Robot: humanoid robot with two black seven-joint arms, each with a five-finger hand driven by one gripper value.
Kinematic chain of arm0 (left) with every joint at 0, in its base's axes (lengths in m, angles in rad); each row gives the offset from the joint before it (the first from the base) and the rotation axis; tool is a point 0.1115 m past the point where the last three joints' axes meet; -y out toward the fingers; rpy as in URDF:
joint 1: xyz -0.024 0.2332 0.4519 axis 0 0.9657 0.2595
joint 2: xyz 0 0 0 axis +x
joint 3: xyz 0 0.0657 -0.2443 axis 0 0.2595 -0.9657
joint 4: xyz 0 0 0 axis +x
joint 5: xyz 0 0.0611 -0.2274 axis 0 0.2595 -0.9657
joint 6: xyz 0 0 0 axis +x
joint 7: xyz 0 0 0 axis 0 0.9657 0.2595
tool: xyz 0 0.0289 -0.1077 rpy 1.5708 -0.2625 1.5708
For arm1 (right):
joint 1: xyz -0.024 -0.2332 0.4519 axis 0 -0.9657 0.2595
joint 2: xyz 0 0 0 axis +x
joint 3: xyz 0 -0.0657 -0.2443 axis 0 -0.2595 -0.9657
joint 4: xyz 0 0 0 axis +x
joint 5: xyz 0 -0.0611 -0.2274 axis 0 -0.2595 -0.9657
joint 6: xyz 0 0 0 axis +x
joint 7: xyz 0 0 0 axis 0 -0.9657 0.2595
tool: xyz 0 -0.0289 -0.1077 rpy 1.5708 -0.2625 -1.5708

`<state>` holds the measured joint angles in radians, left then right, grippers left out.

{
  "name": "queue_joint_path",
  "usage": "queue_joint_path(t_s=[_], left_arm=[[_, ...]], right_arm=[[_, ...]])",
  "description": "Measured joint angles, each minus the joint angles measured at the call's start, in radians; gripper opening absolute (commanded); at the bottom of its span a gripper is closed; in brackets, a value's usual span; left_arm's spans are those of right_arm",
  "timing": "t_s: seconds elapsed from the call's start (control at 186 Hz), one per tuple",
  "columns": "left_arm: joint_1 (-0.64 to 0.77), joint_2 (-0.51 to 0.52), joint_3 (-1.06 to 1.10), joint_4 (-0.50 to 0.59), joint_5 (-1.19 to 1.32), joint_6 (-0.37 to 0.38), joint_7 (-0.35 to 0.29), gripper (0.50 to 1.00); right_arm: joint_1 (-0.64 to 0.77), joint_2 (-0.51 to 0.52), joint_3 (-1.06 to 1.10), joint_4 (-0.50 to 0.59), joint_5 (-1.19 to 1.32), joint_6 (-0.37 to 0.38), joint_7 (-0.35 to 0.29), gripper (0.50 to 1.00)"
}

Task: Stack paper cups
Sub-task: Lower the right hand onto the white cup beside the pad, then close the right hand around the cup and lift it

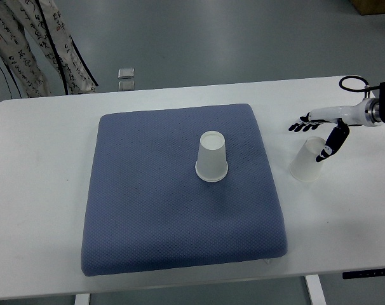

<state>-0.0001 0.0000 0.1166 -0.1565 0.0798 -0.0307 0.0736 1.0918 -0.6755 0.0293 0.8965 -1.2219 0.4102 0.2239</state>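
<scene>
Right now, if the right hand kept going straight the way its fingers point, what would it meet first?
The right hand points toward the picture's left, across bare white table. The first thing in that line looks like the edge of the blue mat. The cup beside the thumb sits below that line. Height is unclear.

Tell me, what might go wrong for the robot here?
The right robot hand is open beside the cup on the table, thumb against its side, so a push could tip it. The cup on the blue mat stands upside down on soft padding, so pressing another over it might topple it.
</scene>
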Motion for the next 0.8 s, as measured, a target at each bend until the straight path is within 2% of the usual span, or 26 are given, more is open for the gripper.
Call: queue_joint_path(t_s=[0.253,0.285,0.333,0.376,0.527,0.575,0.645,0.801], left_arm=[[0.0,0.0,0.0,0.0,0.0,0.0,0.0,1.0],[0.0,0.0,0.0,0.0,0.0,0.0,0.0,1.0],[0.0,0.0,0.0,0.0,0.0,0.0,0.0,1.0],[0.0,0.0,0.0,0.0,0.0,0.0,0.0,1.0],[0.0,0.0,0.0,0.0,0.0,0.0,0.0,1.0],[0.0,0.0,0.0,0.0,0.0,0.0,0.0,1.0],[0.0,0.0,0.0,0.0,0.0,0.0,0.0,1.0],[0.0,0.0,0.0,0.0,0.0,0.0,0.0,1.0]], right_arm=[[-0.028,0.005,-0.036,-0.009,-0.032,-0.072,0.0,0.895],[-0.029,0.005,-0.037,-0.01,-0.035,-0.075,0.0,0.883],[-0.03,0.005,-0.037,-0.011,-0.038,-0.077,0.0,0.828],[-0.032,0.005,-0.037,-0.012,-0.039,-0.078,0.0,0.799],[-0.035,0.005,-0.038,-0.017,-0.04,-0.079,0.0,0.756],[-0.035,0.005,-0.038,-0.018,-0.041,-0.079,-0.001,0.717],[-0.035,0.005,-0.038,-0.019,-0.041,-0.076,-0.001,0.693],[-0.029,0.004,-0.036,-0.018,-0.035,-0.065,0.0,0.668]])
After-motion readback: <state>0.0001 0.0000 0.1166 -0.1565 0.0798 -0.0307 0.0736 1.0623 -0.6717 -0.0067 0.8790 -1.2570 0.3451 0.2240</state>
